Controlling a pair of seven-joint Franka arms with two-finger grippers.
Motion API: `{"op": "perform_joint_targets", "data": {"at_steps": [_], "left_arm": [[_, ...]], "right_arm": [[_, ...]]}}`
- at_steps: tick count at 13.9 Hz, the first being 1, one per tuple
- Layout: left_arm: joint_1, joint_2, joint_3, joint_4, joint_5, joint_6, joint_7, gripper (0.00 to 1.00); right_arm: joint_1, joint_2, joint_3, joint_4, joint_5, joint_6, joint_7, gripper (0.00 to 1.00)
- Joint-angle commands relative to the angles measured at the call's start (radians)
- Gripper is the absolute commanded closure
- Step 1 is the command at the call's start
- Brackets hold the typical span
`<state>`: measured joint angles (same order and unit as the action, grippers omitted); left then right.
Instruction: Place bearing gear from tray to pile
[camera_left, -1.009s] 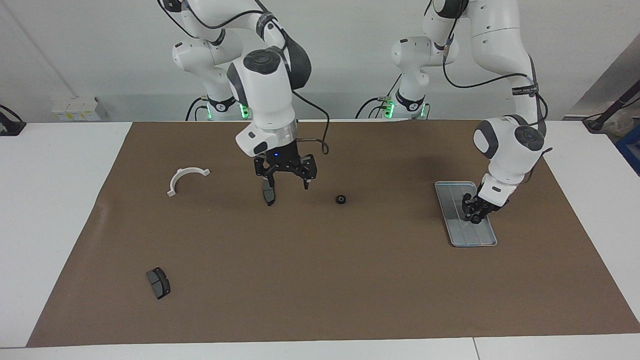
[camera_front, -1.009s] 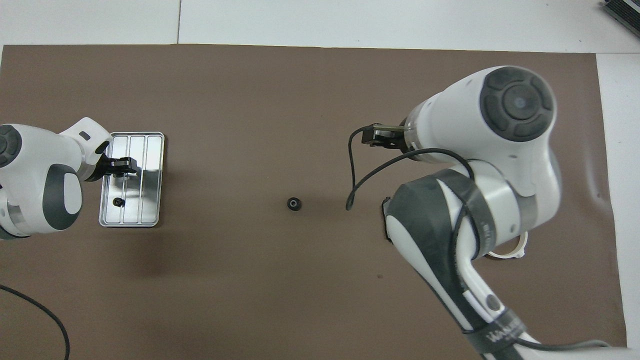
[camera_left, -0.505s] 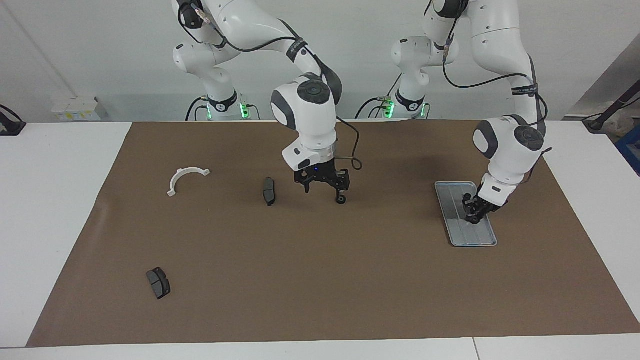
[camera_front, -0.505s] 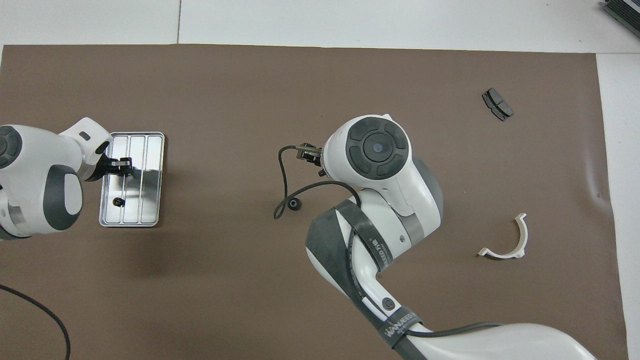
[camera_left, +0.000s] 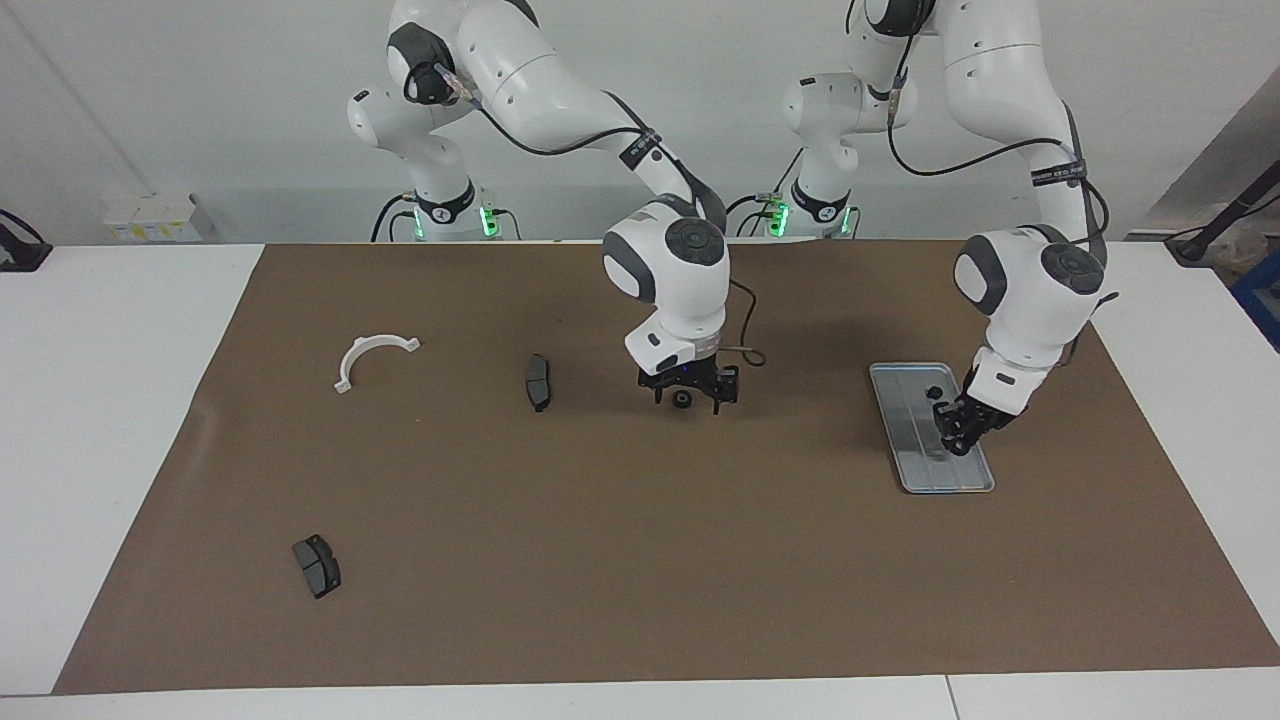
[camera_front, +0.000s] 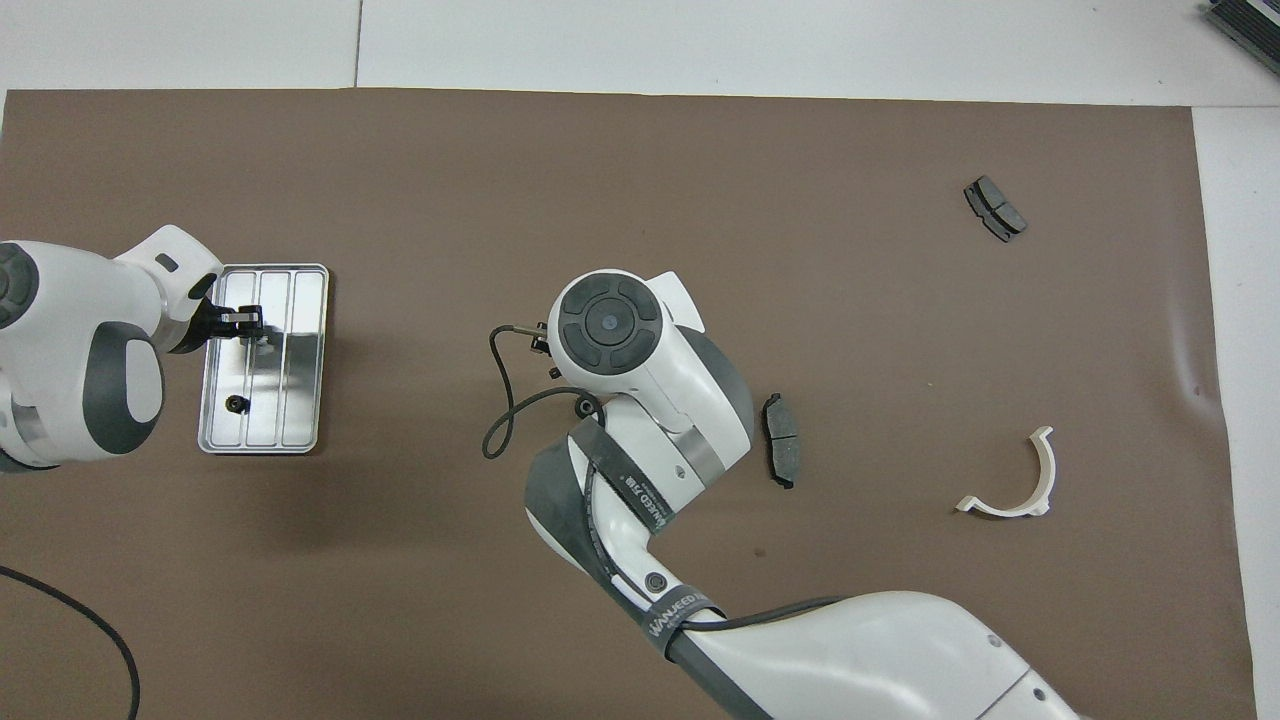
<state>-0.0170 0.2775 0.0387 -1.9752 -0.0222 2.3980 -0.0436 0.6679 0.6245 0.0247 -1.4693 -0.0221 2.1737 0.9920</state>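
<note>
The silver-grey tray (camera_left: 915, 470) (camera_front: 305, 350) lies toward the left arm's end of the table. One small black bearing gear (camera_left: 933, 391) (camera_front: 236, 403) sits in it at the end nearer the robots. My left gripper (camera_left: 955, 438) (camera_front: 240, 318) hangs low over the tray's middle. A second bearing gear (camera_left: 681, 400) (camera_front: 583, 408) rests on the mat mid-table. My right gripper (camera_left: 688, 400) is open and still above the mat, not yet around that gear. The pile is a white half-ring bracket (camera_left: 370, 358) (camera_front: 1015, 480) and two dark brake pads (camera_left: 538, 382) (camera_left: 317, 565).
A brown mat (camera_left: 640, 560) covers the table. In the overhead view one brake pad (camera_front: 780, 452) lies beside my right arm and the other (camera_front: 995, 208) lies farther from the robots. A loose cable (camera_front: 500, 420) hangs from the right wrist.
My right gripper left the brake pad on the mat, swung toward the left arm's end and came down near the mid-table gear. My left gripper shifted slightly over the tray.
</note>
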Motion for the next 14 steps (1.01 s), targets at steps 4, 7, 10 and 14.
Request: {"op": "perform_joint_targets", "data": {"at_steps": [4,7,10,14], "left_arm": [[-0.142,-0.001,0.007,0.030,-0.001,-0.063,-0.226,1.00],[-0.167,-0.004,0.007,0.019,-0.001,-0.062,-0.252,1.00],[-0.179,-0.007,0.006,0.012,-0.001,-0.062,-0.252,1.00],[-0.179,-0.009,0.006,0.009,-0.001,-0.060,-0.252,1.00]], "right_arm": [[0.010,-0.022,-0.003,-0.077,-0.012,0.017,0.020,0.16],[0.018,-0.042,-0.002,-0.129,-0.010,0.043,0.017,0.30],[0.025,-0.045,-0.002,-0.137,-0.010,0.044,0.016,0.47],[0.029,-0.048,-0.002,-0.138,-0.012,0.031,-0.005,1.00]]}}
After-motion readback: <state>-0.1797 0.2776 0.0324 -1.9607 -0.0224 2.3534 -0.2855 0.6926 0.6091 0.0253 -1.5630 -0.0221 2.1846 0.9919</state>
